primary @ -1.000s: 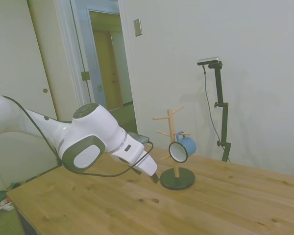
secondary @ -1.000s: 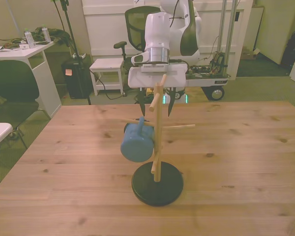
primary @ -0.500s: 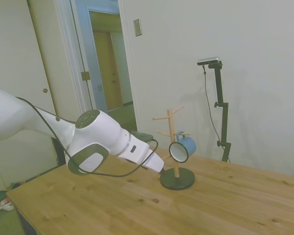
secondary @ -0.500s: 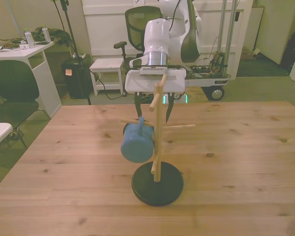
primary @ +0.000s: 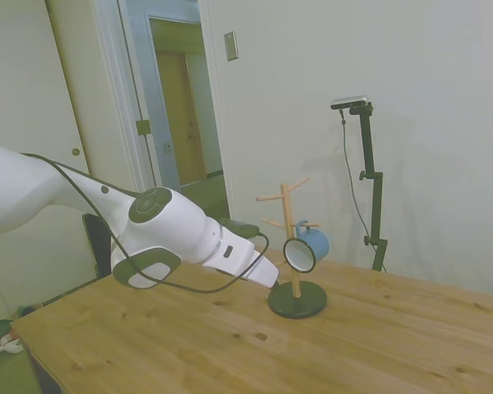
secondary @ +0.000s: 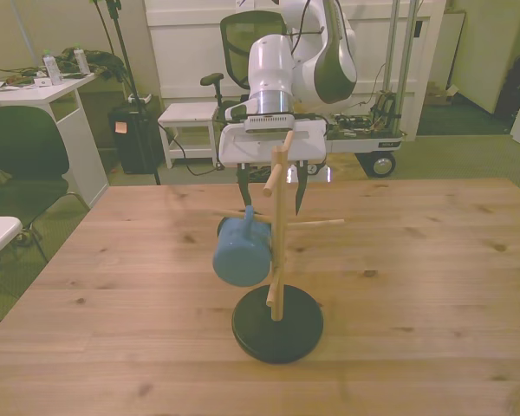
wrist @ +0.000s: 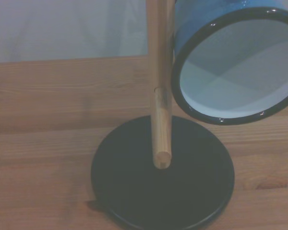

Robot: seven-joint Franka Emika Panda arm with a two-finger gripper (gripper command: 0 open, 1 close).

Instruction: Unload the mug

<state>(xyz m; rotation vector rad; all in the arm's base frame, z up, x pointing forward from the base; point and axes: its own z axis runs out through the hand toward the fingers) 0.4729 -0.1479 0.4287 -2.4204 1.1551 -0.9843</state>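
Wooden bench [secondary: 433, 260]: pincer [secondary: 271, 192] has closed in behind the peg stand [secondary: 277, 251], fingers spread wide, mug [secondary: 241, 251] still hung.

Three cameras, one peg stand in common

The side view stands off one side of the table [primary: 370, 345], well back, with the arm [primary: 160, 238] entering from the frame's left. The front view faces the robot across the table, looking slightly down, the peg stand [secondary: 277, 260] at centre frame. The wrist view sits close to the stand's black base [wrist: 182, 191] and the mug [wrist: 235, 72], which all three views share.
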